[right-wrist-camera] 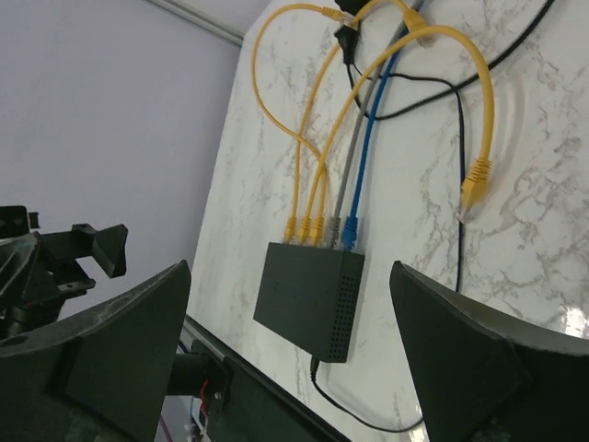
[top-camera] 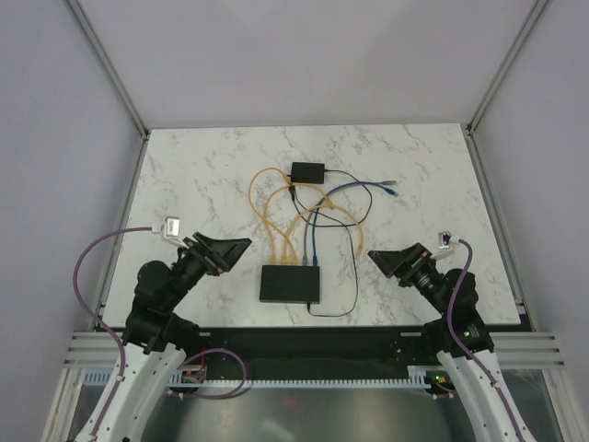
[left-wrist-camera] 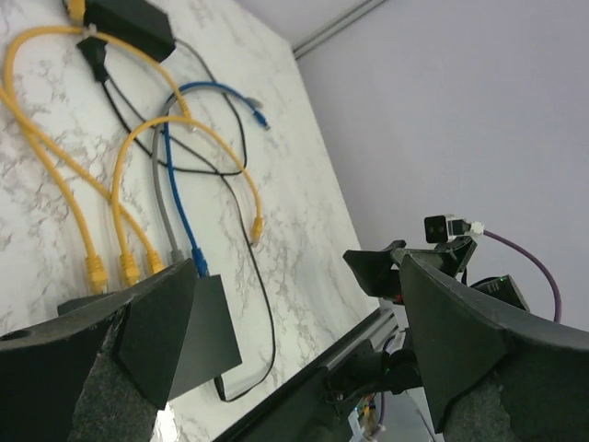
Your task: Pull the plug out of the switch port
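Note:
The switch (top-camera: 291, 284) is a flat black box lying near the table's front edge, between my two arms. Three yellow plugs (top-camera: 285, 260), a grey plug (top-camera: 306, 261) and a blue plug (top-camera: 316, 261) sit in its far edge. My left gripper (top-camera: 241, 247) hangs open and empty left of the switch. My right gripper (top-camera: 375, 257) hangs open and empty to its right. The right wrist view shows the switch (right-wrist-camera: 308, 299) with the blue plug (right-wrist-camera: 351, 235) rightmost, between its gripper's open fingers (right-wrist-camera: 290, 267). The left wrist view shows the open gripper (left-wrist-camera: 299, 267) and a corner of the switch (left-wrist-camera: 216, 322).
A smaller black box (top-camera: 307, 171) with thin black leads lies farther back. Yellow, blue and grey cables loop between it and the switch. A loose yellow plug (right-wrist-camera: 474, 184) and a loose blue plug (top-camera: 394, 193) lie on the marble. A black lead runs from the switch's near side.

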